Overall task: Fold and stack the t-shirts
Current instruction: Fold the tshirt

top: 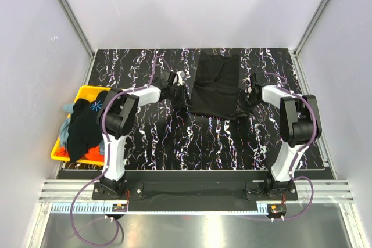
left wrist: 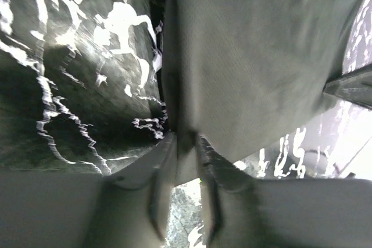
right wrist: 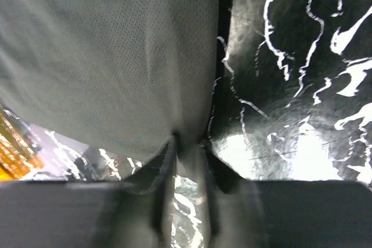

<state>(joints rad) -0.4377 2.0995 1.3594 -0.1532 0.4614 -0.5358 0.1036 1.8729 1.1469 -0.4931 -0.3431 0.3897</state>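
The shirt (top: 216, 88) hangs between your 2 jaws, each clamped on 1 edge. It looks mid-fold, so next lift both evenly and lay it over.

A plain black t-shirt (top: 216, 88) lies spread mid-table; other t-shirts (top: 81, 126) are heaped far left.

One t-shirt (top: 216, 88) lies far-centre on the table (top: 174, 137); other t-shirts (top: 81, 126) fill the bin (top: 84, 90) at left.
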